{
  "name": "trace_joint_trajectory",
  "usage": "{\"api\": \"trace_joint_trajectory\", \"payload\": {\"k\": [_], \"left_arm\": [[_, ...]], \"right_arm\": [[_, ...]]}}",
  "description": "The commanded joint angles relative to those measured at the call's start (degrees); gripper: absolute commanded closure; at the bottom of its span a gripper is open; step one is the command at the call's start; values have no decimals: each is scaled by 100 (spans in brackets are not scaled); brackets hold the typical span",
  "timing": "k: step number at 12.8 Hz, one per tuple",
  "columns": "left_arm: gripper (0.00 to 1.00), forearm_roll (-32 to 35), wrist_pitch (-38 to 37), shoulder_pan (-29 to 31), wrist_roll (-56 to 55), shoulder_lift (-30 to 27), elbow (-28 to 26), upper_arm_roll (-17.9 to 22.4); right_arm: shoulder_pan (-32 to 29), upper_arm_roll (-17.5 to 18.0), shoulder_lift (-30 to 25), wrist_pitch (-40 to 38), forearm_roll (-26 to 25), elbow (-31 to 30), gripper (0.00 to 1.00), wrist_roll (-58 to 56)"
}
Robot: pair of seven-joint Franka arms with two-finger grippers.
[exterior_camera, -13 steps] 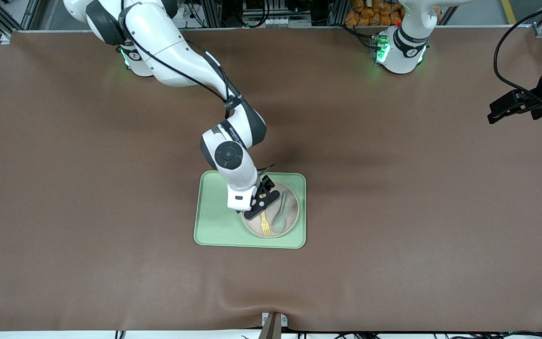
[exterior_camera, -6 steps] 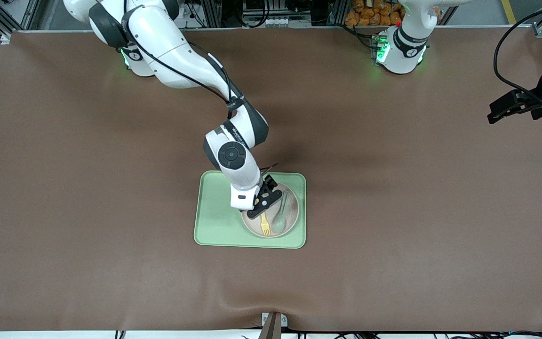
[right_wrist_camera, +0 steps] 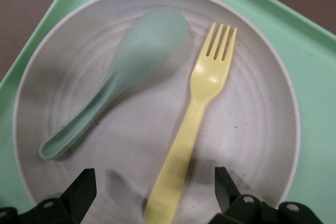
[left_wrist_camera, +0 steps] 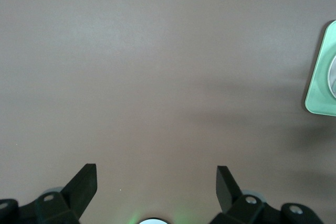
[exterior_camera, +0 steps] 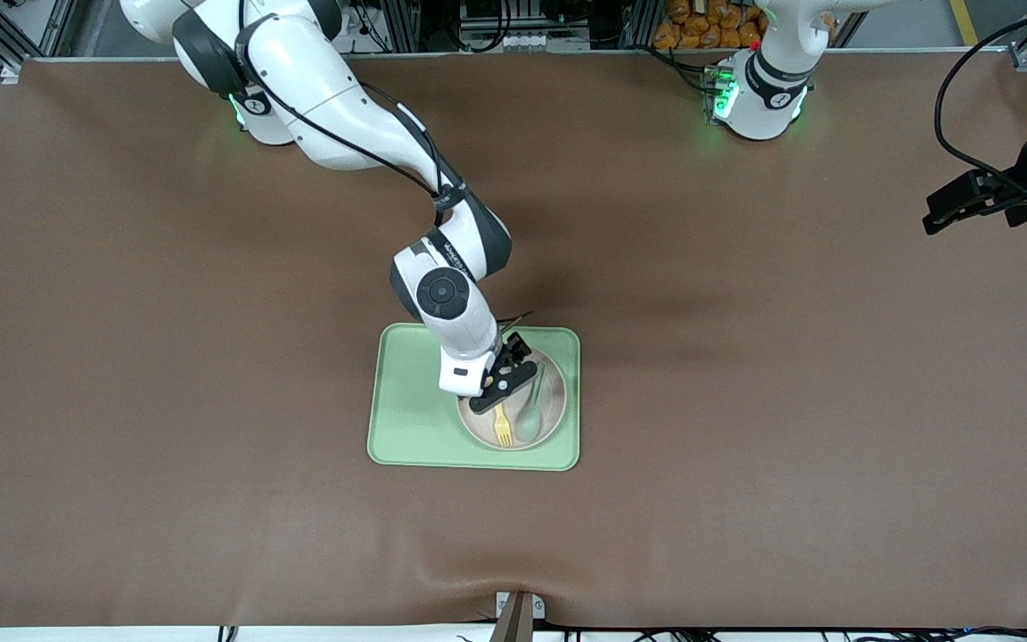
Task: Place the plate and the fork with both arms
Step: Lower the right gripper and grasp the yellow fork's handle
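The speckled off-white plate (exterior_camera: 554,399) (right_wrist_camera: 252,129) lies on a pale green tray (exterior_camera: 415,419), in the half toward the left arm's end. On the plate, the pale yellow fork (exterior_camera: 503,430) (right_wrist_camera: 202,103) lies beside a pale green spoon (exterior_camera: 531,417) (right_wrist_camera: 136,61). My right gripper (exterior_camera: 501,389) (right_wrist_camera: 155,180) hangs open just above the plate, its fingers on either side of the fork's handle end and apart from it. My left gripper (exterior_camera: 950,209) (left_wrist_camera: 156,174) waits open over bare table at the left arm's end, holding nothing.
A brown mat (exterior_camera: 745,401) covers the table. The tray's rim (right_wrist_camera: 310,56) runs close round the plate on three sides. One corner of the tray (left_wrist_camera: 321,85) shows in the left wrist view. A small bracket (exterior_camera: 518,611) sits at the table's front edge.
The right arm's wrist has shifted slightly toward the left arm's end, and its gripper stays over the plate. The left arm has not moved. Fork, spoon and plate lie as before.
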Motion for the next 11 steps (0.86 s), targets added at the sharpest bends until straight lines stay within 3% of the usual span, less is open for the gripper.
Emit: {"api": "trace_joint_trajectory", "payload": {"k": [1, 4, 5, 6, 7, 8, 11], "left_arm": [[0, -34, 17, -22, 55, -123, -70, -5], [0, -34, 8, -5, 55, -132, -69, -31], [0, -34, -9, -5, 64, -132, -70, -40], [0, -25, -9, 4, 64, -132, -61, -31], [0, -25, -9, 4, 64, -132, -61, -22], [0, -25, -9, 13, 116, -132, -61, -14], [0, -34, -9, 13, 213, -140, -61, -5]], "right_arm": [[-8, 9, 164, 75, 71, 201, 0, 54], [-8, 9, 181, 111, 71, 201, 1, 54], [-8, 9, 181, 111, 71, 201, 34, 45], [-8, 9, 181, 111, 71, 201, 59, 54], [-8, 9, 181, 111, 71, 201, 70, 54], [-8, 9, 181, 111, 71, 201, 72, 45], [-8, 9, 181, 119, 62, 192, 100, 1]]}}
